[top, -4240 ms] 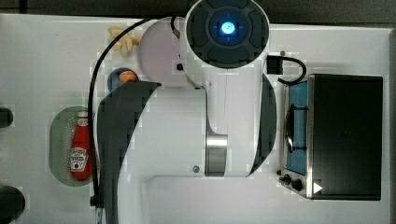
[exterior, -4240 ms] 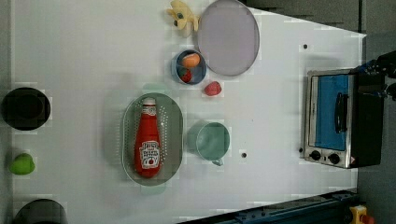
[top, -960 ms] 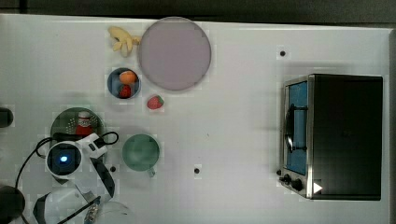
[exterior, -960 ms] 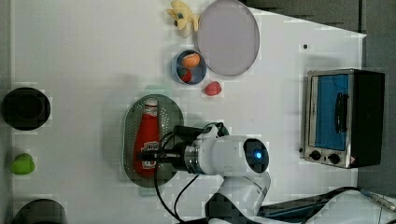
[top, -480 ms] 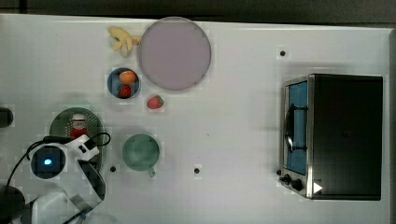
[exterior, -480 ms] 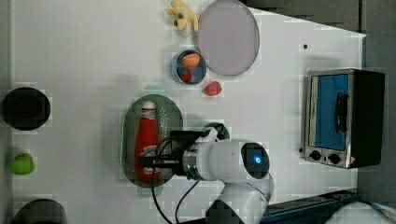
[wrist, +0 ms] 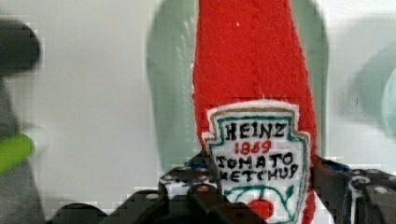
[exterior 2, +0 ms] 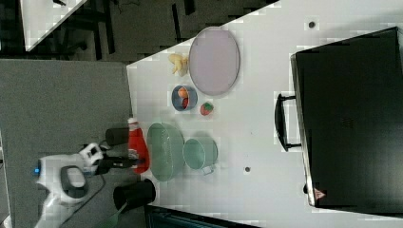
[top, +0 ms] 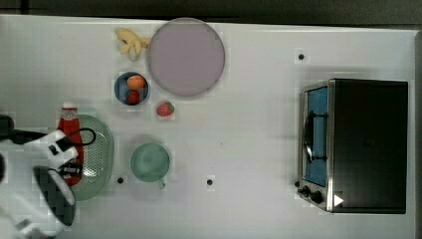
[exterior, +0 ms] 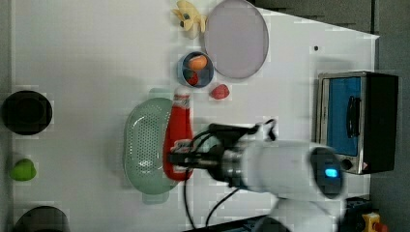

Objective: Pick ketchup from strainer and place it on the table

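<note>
Since half a second ago, raised: ketchup (exterior: 177, 136) clear of strainer (exterior: 145, 145) at the left view's centre-left, clamped in gripper (exterior: 180, 159). Carry step. Next: shift over bare table (exterior: 96, 58), lower, release.

- A white tabletop (top: 249, 129) spans the top view, with a few small dark holes in it, one near the top view's upper right (top: 301, 57).
- Along the top view's upper edge runs a dark strip of floor (top: 209, 7) beyond the tabletop's edge.
- In the right view, a grey upright partition stands at the right view's left of the tabletop.
- At the right view's upper left stands a second white table (exterior 2: 45, 19), with dark chair or table legs (exterior 2: 102, 28) beside it on a darker floor.
- In the left view, a grey band (exterior: 391, 43) borders the tabletop at the left view's right.
- The light is even and soft, and the shadows on the tabletop are faint.
</note>
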Controlling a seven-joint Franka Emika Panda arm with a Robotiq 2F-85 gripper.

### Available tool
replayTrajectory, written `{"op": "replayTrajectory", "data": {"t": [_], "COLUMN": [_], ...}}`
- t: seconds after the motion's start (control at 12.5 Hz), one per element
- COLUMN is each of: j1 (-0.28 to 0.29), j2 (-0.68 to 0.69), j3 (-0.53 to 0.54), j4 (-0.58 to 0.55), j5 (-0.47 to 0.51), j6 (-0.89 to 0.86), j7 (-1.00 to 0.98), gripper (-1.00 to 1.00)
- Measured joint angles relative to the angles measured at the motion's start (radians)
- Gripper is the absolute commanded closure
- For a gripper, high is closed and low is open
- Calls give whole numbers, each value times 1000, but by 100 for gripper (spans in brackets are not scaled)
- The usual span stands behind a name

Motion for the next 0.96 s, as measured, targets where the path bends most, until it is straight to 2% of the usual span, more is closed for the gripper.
{"op": "replayTrajectory", "data": {"t": [0.16, 0.32, 0.48, 0.8, 0.96], "j1": [-6, -9, -33, -87, -132], "j2": [-62, -77, -87, -74, -68], "j3": [-41, -110, -202, -431, -526], "j4": [82, 141, 146, 141, 123], "j5": [26, 29, 15, -115, -119], "j6": [-134, -190, -200, -222, -221], "j7": [-2, -44, -117, -283, -329], "gripper": [-18, -18, -18, -18, -18]}}
